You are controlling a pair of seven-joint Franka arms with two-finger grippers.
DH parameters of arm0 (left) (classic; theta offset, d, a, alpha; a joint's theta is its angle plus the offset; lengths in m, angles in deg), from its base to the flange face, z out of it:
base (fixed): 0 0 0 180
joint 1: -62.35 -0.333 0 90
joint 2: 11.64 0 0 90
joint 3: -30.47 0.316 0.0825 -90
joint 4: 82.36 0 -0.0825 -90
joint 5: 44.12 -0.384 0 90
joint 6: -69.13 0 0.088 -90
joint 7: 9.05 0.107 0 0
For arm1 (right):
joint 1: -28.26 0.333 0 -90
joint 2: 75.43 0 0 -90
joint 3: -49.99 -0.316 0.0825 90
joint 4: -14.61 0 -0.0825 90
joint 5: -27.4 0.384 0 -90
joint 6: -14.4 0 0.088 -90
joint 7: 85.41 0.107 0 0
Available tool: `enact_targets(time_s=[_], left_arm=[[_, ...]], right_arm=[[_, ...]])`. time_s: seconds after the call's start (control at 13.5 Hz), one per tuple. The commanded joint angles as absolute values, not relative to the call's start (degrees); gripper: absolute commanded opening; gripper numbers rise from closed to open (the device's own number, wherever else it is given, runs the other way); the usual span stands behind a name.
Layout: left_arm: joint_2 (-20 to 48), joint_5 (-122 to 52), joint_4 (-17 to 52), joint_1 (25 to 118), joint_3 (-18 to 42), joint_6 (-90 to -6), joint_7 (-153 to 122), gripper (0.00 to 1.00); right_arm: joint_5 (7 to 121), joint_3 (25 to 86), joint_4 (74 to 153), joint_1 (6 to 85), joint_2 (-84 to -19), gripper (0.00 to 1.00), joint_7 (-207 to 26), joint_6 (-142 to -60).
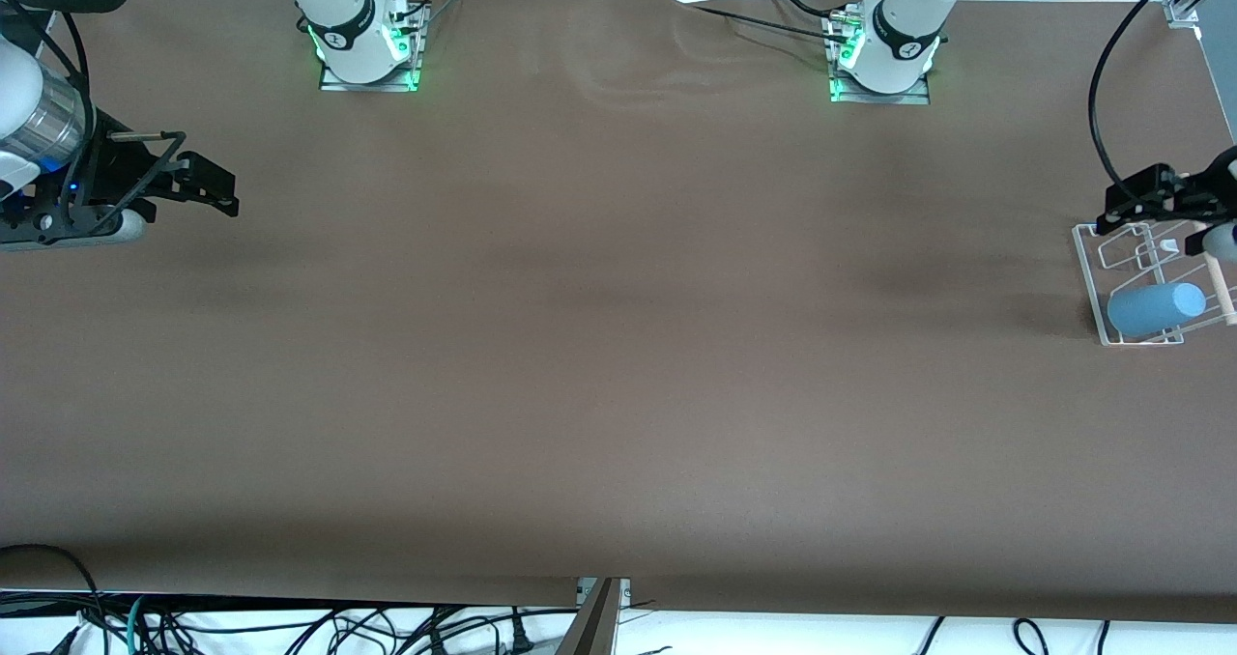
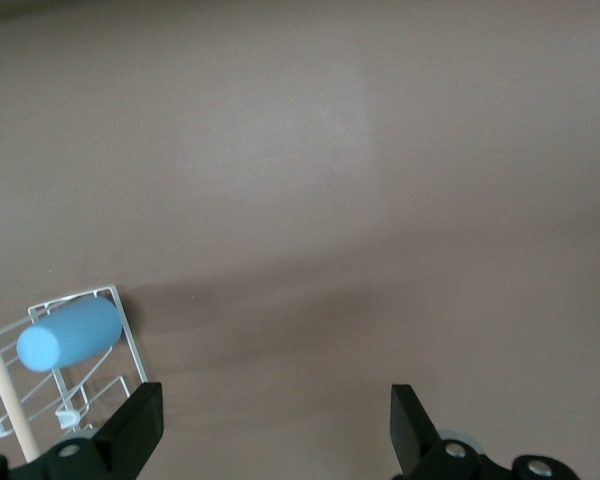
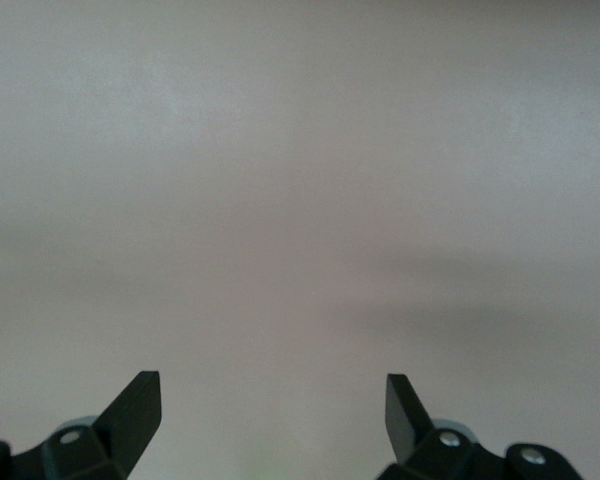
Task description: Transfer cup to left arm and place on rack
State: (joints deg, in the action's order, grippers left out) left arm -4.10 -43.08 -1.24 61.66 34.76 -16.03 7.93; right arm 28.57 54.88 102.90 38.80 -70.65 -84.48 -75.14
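Note:
The light-blue cup (image 1: 1155,309) lies on its side on the white wire rack (image 1: 1090,267) at the left arm's end of the table, resting against the wooden dowel rail (image 1: 1220,283). My left gripper (image 1: 1121,206) hangs open over the rack's edge farthest from the front camera and holds nothing. In the left wrist view the cup (image 2: 70,333) and rack (image 2: 128,335) sit off to one side of the left gripper (image 2: 275,415), with bare table between the fingers. My right gripper (image 1: 217,189) waits open and empty at the right arm's end; the right wrist view shows the right gripper (image 3: 273,405) over bare table.
The two arm bases (image 1: 367,46) (image 1: 884,51) stand along the table's edge farthest from the front camera. A black cable (image 1: 1097,104) loops above the left gripper. More cables (image 1: 290,626) hang below the table's near edge. Brown tabletop (image 1: 618,327) stretches between the grippers.

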Motion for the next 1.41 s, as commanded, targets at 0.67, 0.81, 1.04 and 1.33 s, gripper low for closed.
enact_targets(time_s=[0.67, 0.81, 1.04, 1.33], left_arm=[[-5.93, -40.96, -1.15, 61.99, 34.43, -10.67, 0.00, 1.00], [-4.70, -40.96, -1.50, 62.17, 34.43, -10.50, 0.08, 1.00], [-4.52, -40.96, -1.50, 62.17, 34.25, -10.41, 0.09, 1.00], [-4.52, -42.36, -1.50, 62.60, 34.08, -10.41, 0.00, 1.00]], right_arm=[[27.92, 54.65, 101.44, 38.37, -70.07, 0.99, -84.01, -74.81], [27.92, 54.65, 101.35, 38.37, -69.98, 0.99, -84.01, -74.90], [26.88, 54.65, 101.35, 38.72, -69.72, 0.99, -83.92, -76.47], [26.17, 54.30, 101.35, 39.07, -69.63, 0.99, -83.92, -76.74]])
